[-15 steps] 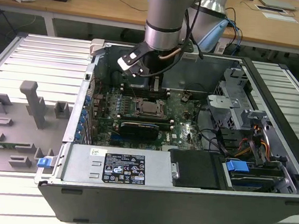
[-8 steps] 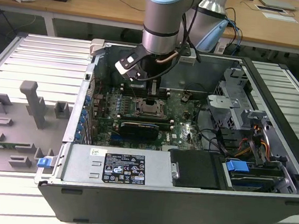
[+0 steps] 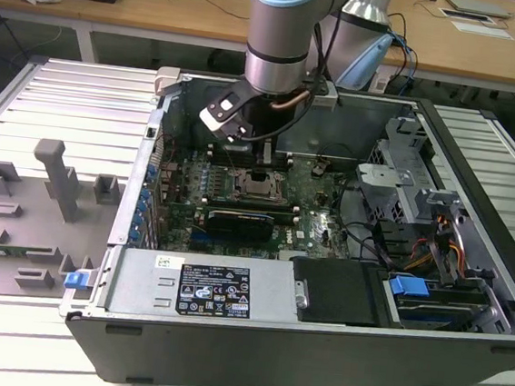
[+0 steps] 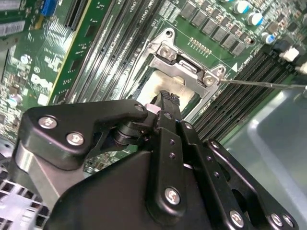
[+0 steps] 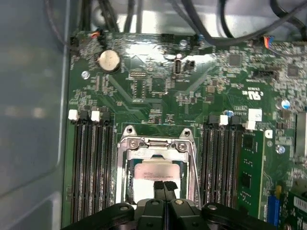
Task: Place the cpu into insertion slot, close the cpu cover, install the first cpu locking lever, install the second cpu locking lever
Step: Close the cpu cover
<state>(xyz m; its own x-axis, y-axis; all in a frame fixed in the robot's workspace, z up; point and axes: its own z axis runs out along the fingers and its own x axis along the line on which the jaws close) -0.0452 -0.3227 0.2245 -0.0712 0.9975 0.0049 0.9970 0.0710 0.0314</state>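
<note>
- Claw point(image 5: 165, 186) pinched together, empty, its tips over the cpu point(image 5: 152, 168).
- We see the cpu lying in the insertion slot point(image 5: 129, 184), with the cpu cover point(image 5: 156, 143) framing it.
- We fear a skewed press could scratch it.

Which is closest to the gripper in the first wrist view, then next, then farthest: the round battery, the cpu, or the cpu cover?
1. The cpu, in the socket right at the tips of the gripper.
2. The cpu cover, the silvery frame around the cpu.
3. The battery, far across the green board, beyond the socket.
</note>
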